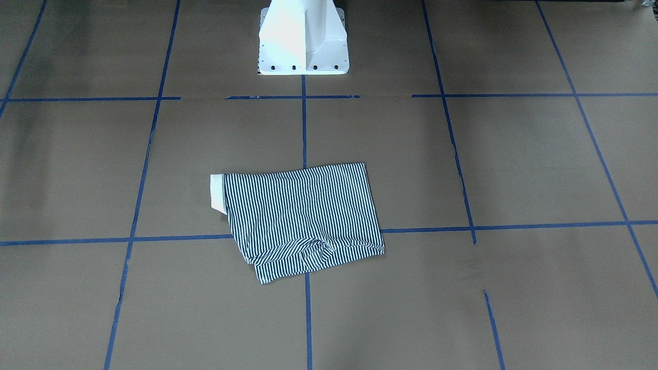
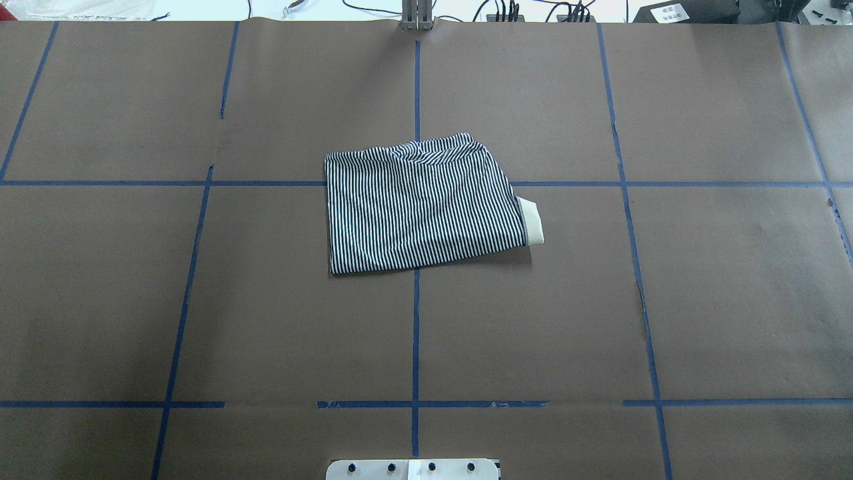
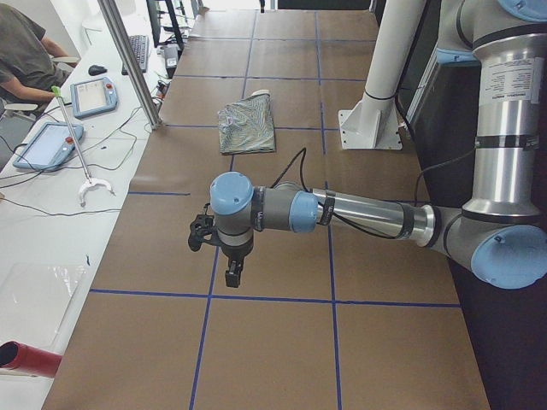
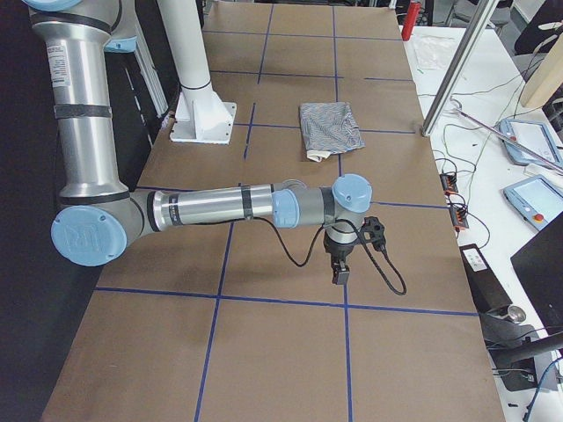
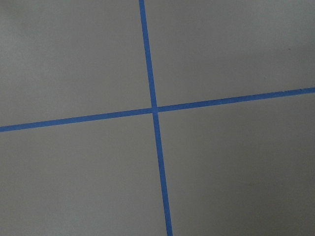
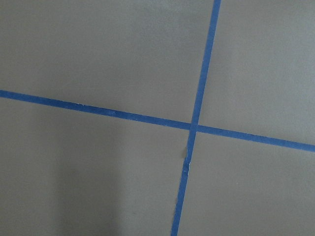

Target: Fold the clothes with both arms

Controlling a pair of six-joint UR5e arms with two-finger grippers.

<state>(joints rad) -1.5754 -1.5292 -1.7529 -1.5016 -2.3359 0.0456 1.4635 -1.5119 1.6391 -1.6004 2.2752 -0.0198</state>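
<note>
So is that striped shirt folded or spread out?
Folded: the striped shirt lies as a compact rectangle, no sleeves spread out, only its cream collar peeking from one edge.

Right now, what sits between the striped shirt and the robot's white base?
Nothing: in the overhead view only brown table paper crossed by blue tape lines separates the shirt from the white base.

Brown paper (image 2: 533,320) is covering the whole table, and blue tape lines (image 2: 416,333) are crossing it in a wide grid. Black cables (image 2: 513,9) are trailing past the bright far edge. On the white desk (image 3: 60,226) alongside, two blue-framed tablets (image 3: 94,96) are lying among wires, a silver post (image 3: 130,60) is slanting upward, and a person (image 3: 26,53) is sitting by a keyboard (image 3: 138,51).
</note>
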